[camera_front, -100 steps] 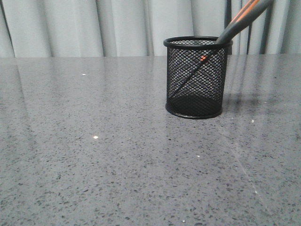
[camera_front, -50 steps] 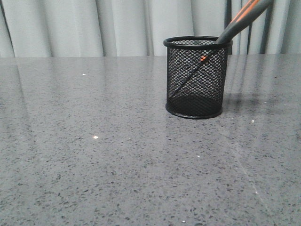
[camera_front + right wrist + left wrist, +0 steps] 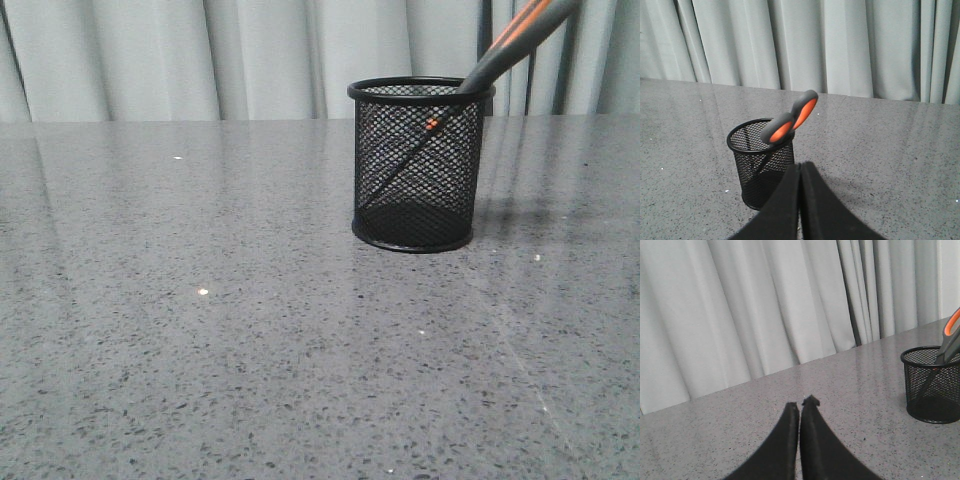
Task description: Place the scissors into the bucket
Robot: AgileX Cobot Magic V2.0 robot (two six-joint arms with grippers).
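From the front camera I see no arm at all, only the bucket (image 3: 414,165) standing upright right of centre on the grey speckled table (image 3: 200,330), with the scissors (image 3: 500,50) leaning inside it. Their blades run down through the mesh toward the lower left of the cup, the orange pivot dot shows through the wire, and the handles rise past the rim to the upper right corner of the frame.

The left wrist camera gives me what the front one lacks: the left gripper (image 3: 801,405), its two dark fingers pressed together with nothing between them, well apart from the bucket (image 3: 932,385) at the right edge of that picture. The right wrist camera shows the right gripper (image 3: 800,167) clenched the same way and empty, just in front of the bucket (image 3: 760,160). Only this view shows me the handle loops face on, dark grey outside with orange inside, resting over the rolled rim.

The cup is a black wire-mesh cylinder with a solid base. The tabletop is glossy stone-like grey with fine flecks. Pale pleated curtains (image 3: 200,60) hang behind.

Against the front pictures from a second and half a second ago, I find nothing shifted: cup and scissors sit where they were.
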